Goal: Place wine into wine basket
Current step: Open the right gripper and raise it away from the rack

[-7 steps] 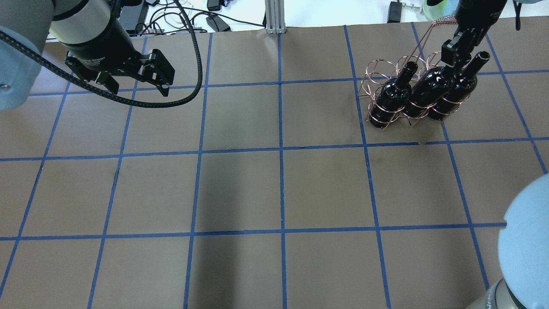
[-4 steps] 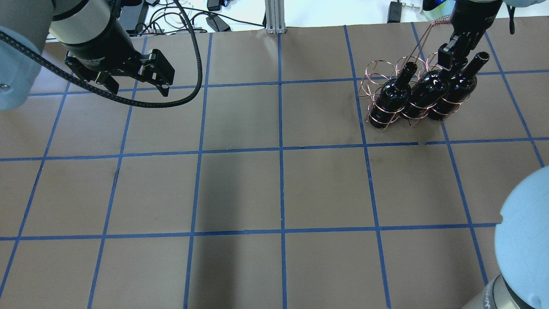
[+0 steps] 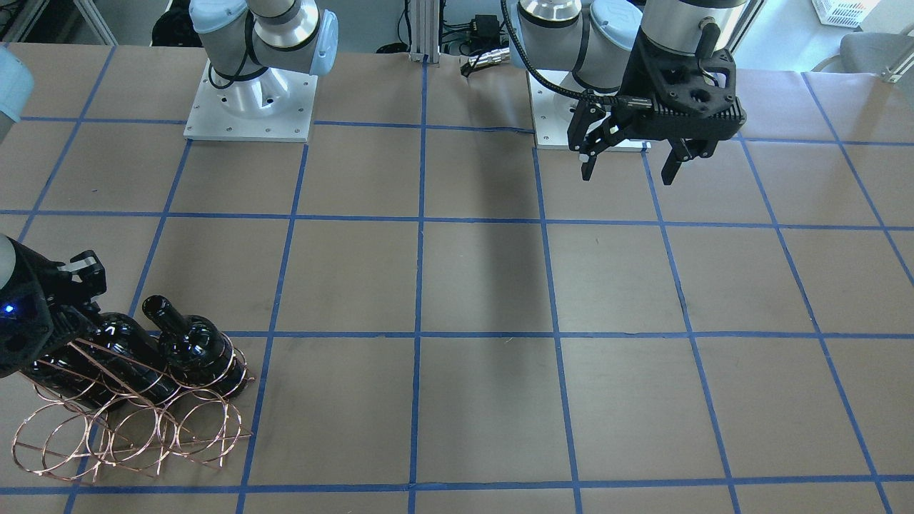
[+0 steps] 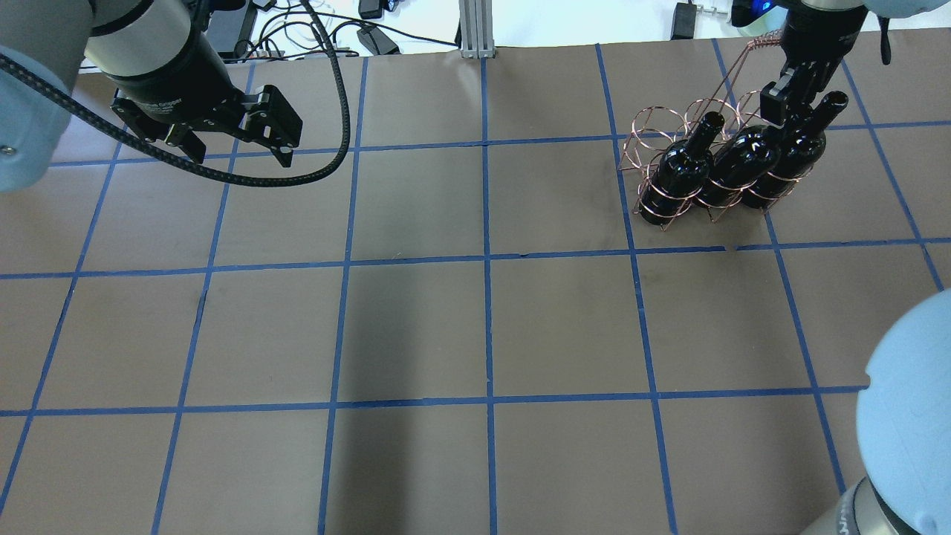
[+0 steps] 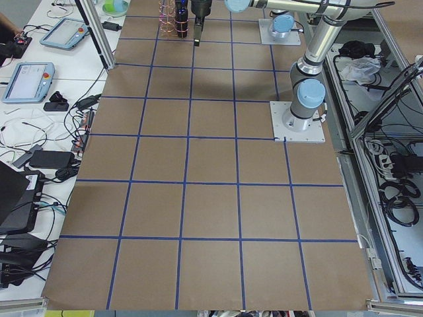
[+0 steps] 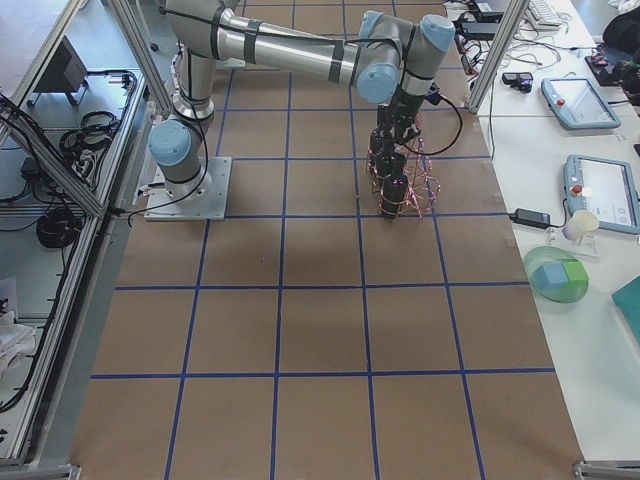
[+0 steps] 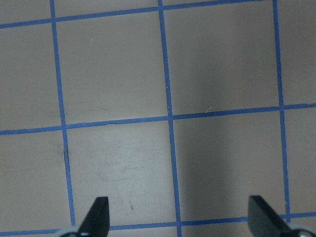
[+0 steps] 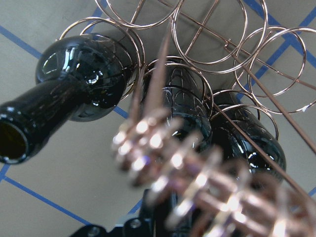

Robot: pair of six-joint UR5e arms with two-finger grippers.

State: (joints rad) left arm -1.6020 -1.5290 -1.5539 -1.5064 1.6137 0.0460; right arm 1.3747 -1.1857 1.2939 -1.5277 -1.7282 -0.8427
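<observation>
The copper wire wine basket stands at the far right of the table, at the near left in the front view. Three near-black wine bottles stand in its near row of rings. My right gripper is over the middle bottle and looks shut on its neck, which it hides. The other two bottles stand free on either side. In the right wrist view, the middle bottle sits in its ring behind the blurred braided handle. My left gripper is open and empty, high over the far left.
The basket's far row of rings holds nothing. The table is brown paper with blue tape lines. Cables and boxes lie beyond the far edge. The left wrist view shows only bare table between the fingertips.
My right gripper has moved slightly down, and the middle bottle and basket have settled a little. The left arm has not moved.
</observation>
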